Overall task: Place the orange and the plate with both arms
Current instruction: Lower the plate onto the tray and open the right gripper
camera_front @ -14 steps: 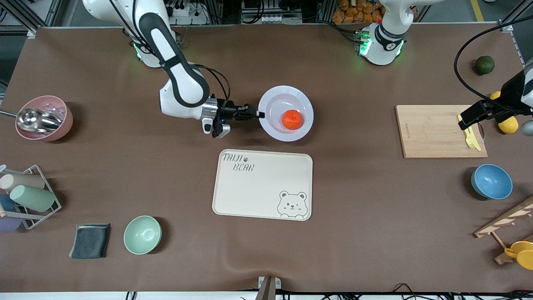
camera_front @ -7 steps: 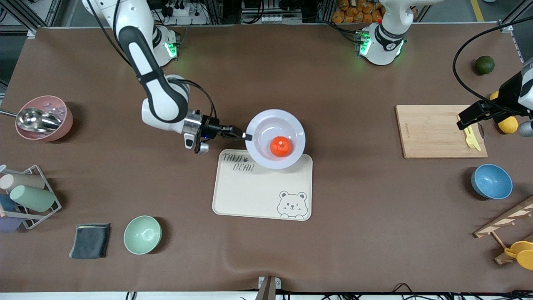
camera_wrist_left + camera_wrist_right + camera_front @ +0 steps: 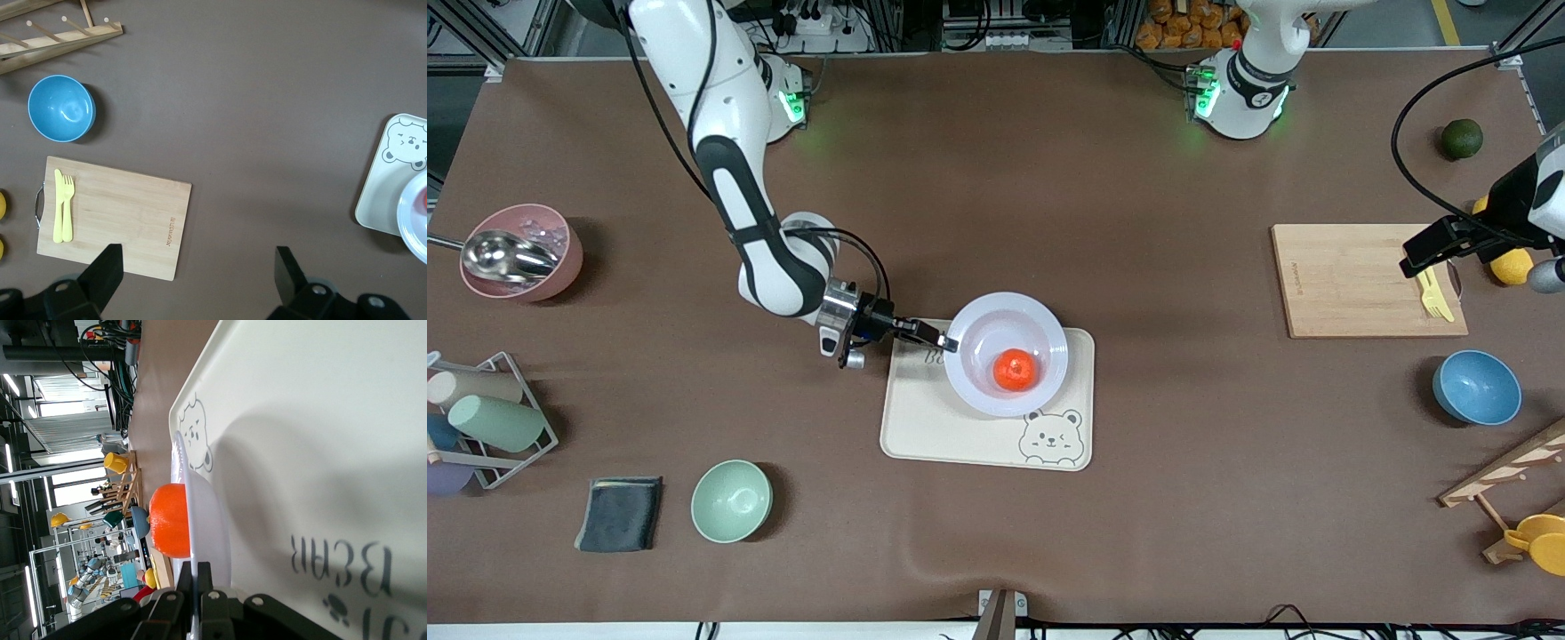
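Note:
The pale lavender-white plate [image 3: 1005, 304] is over the cream bear tray [image 3: 925, 427], covering part of its lettering. The orange [image 3: 1015, 369] sits in the plate's sunken centre. My right gripper [image 3: 947, 341] is shut on the plate's rim at the side toward the right arm's end. In the right wrist view its two fingers pinch the rim [image 3: 208, 520], with the orange [image 3: 170, 520] just past them and the tray [image 3: 320, 440] below. I cannot tell whether the plate touches the tray. My left gripper [image 3: 1430, 252] waits open over the cutting board's edge, its fingers [image 3: 107, 267] wide apart and holding nothing.
A wooden cutting board [image 3: 1352, 280] with yellow cutlery [image 3: 1432, 293] lies at the left arm's end, with a blue bowl [image 3: 1476, 387], lemons [image 3: 1512, 265] and a dark green fruit [image 3: 1461, 139]. A mint bowl [image 3: 731, 500], dark cloth [image 3: 620, 513], cup rack [image 3: 480, 422] and pink bowl [image 3: 520, 253] lie at the right arm's end.
The right gripper has carried the plate with the orange in it toward the front camera, from the bare table to over the bear tray. The left arm has barely moved.

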You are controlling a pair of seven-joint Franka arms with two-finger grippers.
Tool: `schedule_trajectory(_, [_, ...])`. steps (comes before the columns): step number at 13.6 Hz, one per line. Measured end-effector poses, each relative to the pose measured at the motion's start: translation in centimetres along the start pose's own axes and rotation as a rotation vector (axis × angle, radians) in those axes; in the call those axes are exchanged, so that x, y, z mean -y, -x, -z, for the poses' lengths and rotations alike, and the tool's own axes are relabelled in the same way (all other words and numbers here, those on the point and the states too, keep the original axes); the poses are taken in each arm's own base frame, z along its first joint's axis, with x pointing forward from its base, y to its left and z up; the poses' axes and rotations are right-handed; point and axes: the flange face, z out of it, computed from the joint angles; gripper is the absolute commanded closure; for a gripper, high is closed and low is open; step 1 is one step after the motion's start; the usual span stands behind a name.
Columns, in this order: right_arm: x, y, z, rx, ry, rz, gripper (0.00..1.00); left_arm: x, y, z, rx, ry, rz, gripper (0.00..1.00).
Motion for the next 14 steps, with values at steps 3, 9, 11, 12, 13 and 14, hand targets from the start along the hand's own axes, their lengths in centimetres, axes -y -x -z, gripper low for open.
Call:
schedule_trajectory(3, [-0.4, -2.1, -0.1, -0.026, -0.006, 0.003, 1.0, -0.1, 0.0, -0.1, 0.001, 0.0, -0.002, 0.0])
schedule_trajectory(9, [-0.7, -3.5, 0.5, -0.073, 0.027, 0.007, 0.88, -0.2, -0.1, -0.1, -0.003, 0.001, -0.003, 0.0])
schedule_trajectory(11, [-0.8, -3.5, 0.5, -0.085, 0.045, 0.008, 0.73, -0.2, -0.1, -0.1, -0.003, 0.001, -0.003, 0.0])
schedule_trajectory(12, [-0.8, -3.4, 0.4, -0.089, 0.053, 0.009, 0.68, -0.2, -0.1, -0.1, -0.002, 0.001, -0.003, 0.0])
schedule_trajectory(13, [-0.8, -3.3, 0.3, -0.091, 0.059, 0.01, 0.59, -0.2, -0.1, -0.2, -0.001, 0.001, -0.003, 0.0])
schedule_trajectory(14, [-0.8, -3.2, 0.3, -0.091, 0.066, 0.013, 0.59, -0.2, -0.1, -0.2, 0.0, 0.0, -0.003, 0.0])
